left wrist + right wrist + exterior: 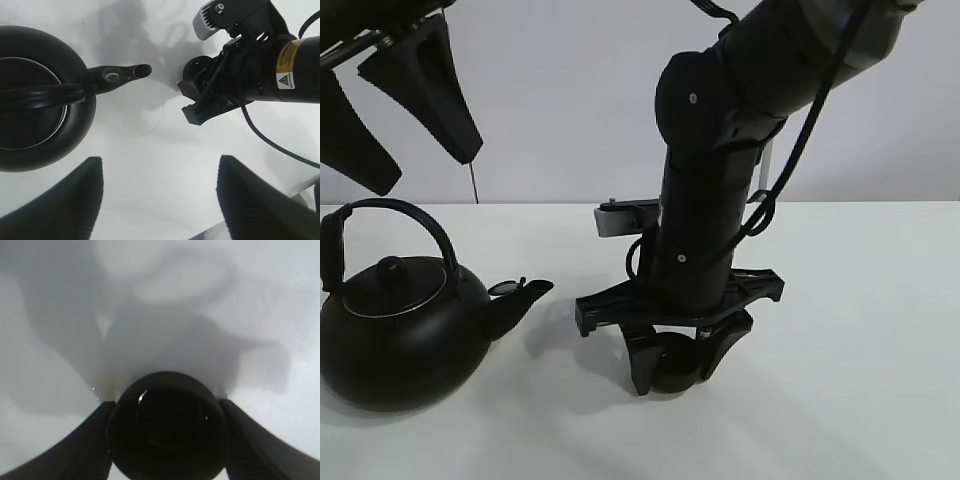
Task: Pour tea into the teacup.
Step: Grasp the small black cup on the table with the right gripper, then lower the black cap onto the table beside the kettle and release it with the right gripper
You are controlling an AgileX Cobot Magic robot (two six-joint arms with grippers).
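The teacup [672, 368], small, low and matte black, stands on the white table [860, 330] right of centre. My right gripper [675, 382] reaches straight down over it, with a finger pressed against each side. In the right wrist view the teacup [167, 430] sits tight between the two fingers [75, 450], its inside dark with small glints. The big black kettle [400, 335] stands at the left with its spout [520, 295] pointing toward the cup. My left gripper [425, 170] hangs open and empty high above the kettle. No stream of tea shows.
In the left wrist view the kettle [35, 100] lies on one side, its spout [125, 75] aimed at the right arm [260, 65]. A grey camera block [620, 218] sticks out from the right wrist. A faint round mark [142, 112] shows on the table.
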